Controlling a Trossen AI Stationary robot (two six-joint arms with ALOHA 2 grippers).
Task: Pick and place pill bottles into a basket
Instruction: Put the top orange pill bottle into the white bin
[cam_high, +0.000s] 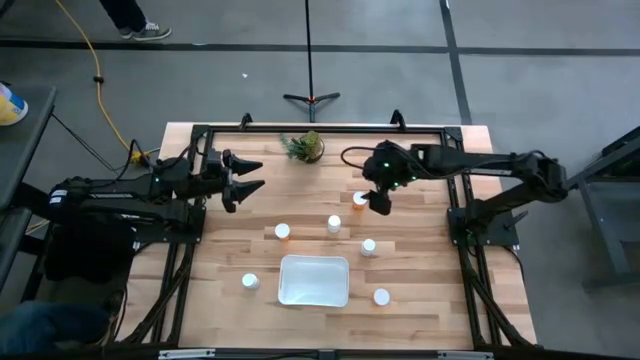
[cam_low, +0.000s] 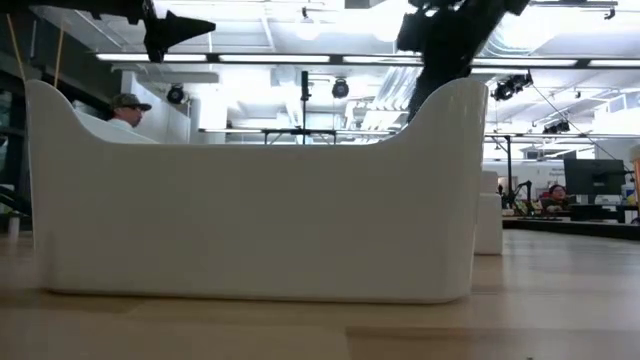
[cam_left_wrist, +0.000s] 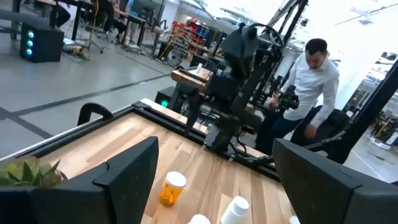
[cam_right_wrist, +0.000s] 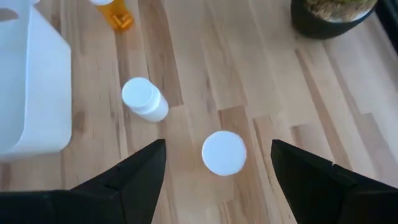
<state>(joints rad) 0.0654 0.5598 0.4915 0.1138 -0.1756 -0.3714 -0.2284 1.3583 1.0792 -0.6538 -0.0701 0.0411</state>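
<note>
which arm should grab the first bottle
Right, likely. The right gripper hangs open directly above a white-capped bottle, fingers either side. The left gripper sits open near the table's left edge, farther from most bottles. The basket looks empty.

**Robotics lab, open-plan floor**

My wooden table (cam_high: 320, 250) sits inside a black frame on grey concrete floor (cam_high: 500, 25) marked with dark lines. A yellow cable (cam_high: 95, 70) trails across it; a tripod stand (cam_high: 311, 98) stands just beyond the table. Overhead: strip lights (cam_low: 250, 57) and exposed ceiling rigging. Farther off, other rigs and benches, shelving with parts (cam_left_wrist: 189, 34), a monitor (cam_low: 592, 180). A person in a white shirt (cam_left_wrist: 308, 87) holds a camera.
</note>
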